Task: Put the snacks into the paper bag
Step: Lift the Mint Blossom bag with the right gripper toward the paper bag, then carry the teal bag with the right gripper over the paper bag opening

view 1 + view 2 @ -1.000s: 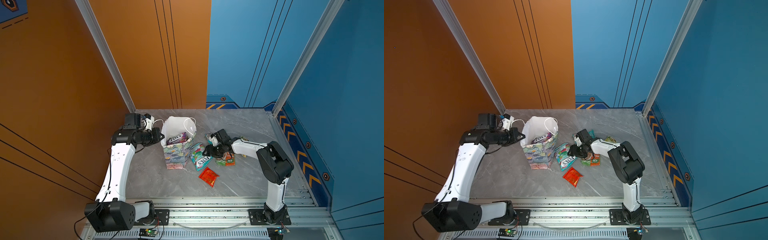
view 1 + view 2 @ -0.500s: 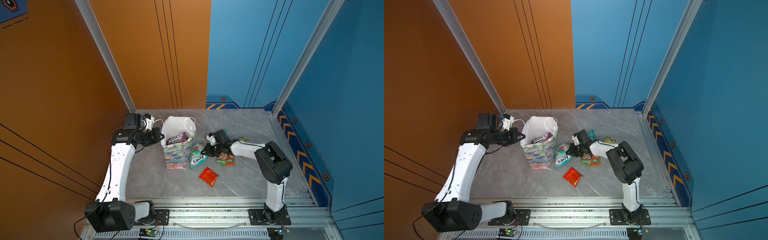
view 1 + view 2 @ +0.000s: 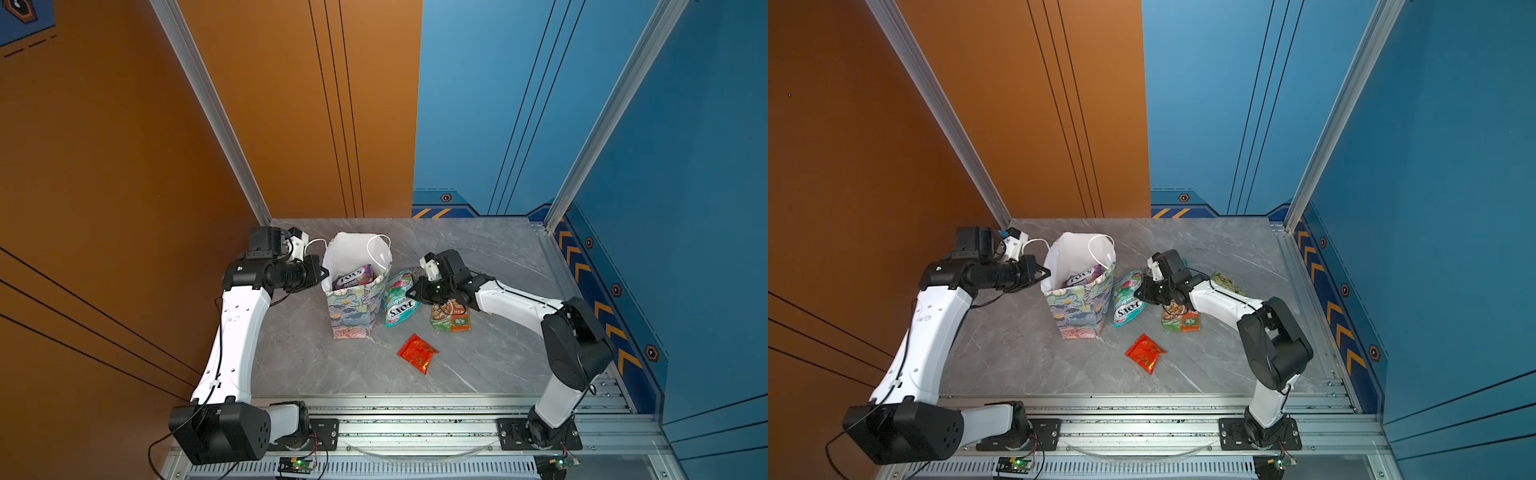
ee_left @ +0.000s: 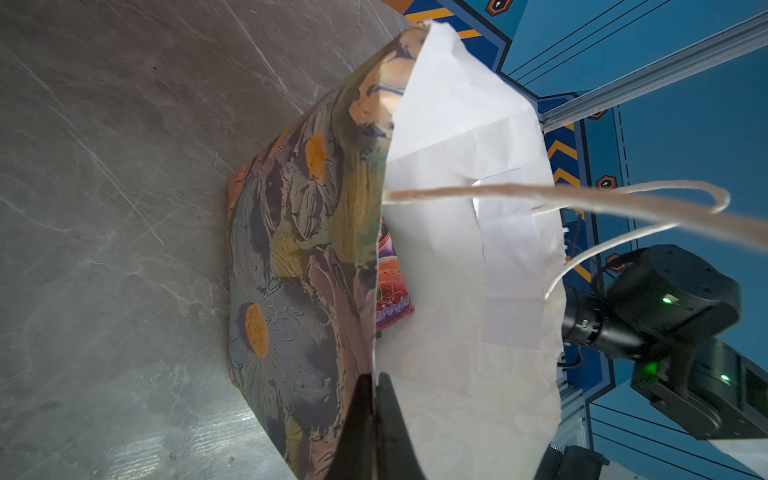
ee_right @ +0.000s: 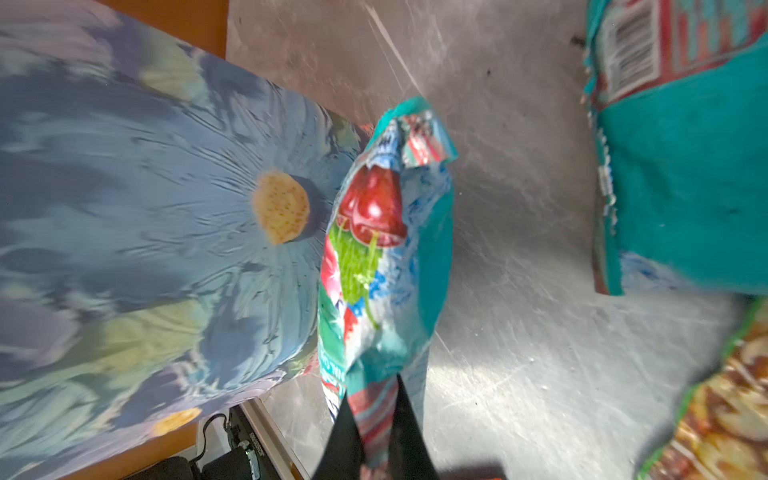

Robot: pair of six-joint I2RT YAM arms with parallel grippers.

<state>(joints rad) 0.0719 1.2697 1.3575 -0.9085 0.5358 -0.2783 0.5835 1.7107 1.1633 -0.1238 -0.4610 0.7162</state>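
Nearest the rail, both arm bases are bolted down, left and right. The left arm is raised from its base toward the far side, then bent so the forearm lies level and is pointed right. The right arm is folded at a high elbow, with its forearm stretched low toward the left and far side.

Packets, counted: six in all, one of each sort below.

- The red packet (image 3: 417,353) is laid flat on the surface (image 3: 311,365), nearest of the lot, with its long axis run from far-left to near-right.
- A bit farther and to the right, the green-orange packet (image 3: 451,318) is laid flat, long axis roughly near to far.
- The teal FOX'S packet (image 3: 401,301) is leaned against the right wall of the paper bag (image 3: 357,307). Its long axis is run near to far, and its right edge, about midway, is pinched tight in the right gripper (image 3: 415,291).
- The bag, just one, is stood upright mid-surface, mouth up, and its left rim is clamped by the closed left gripper (image 3: 325,273).
- The purple FOX'S packet (image 3: 352,277) is tucked inside it.
- Farther back, a green packet (image 3: 1227,282) is half hidden behind the right arm.
- A second teal packet (image 5: 685,166) is caught clearly only in the right wrist view.
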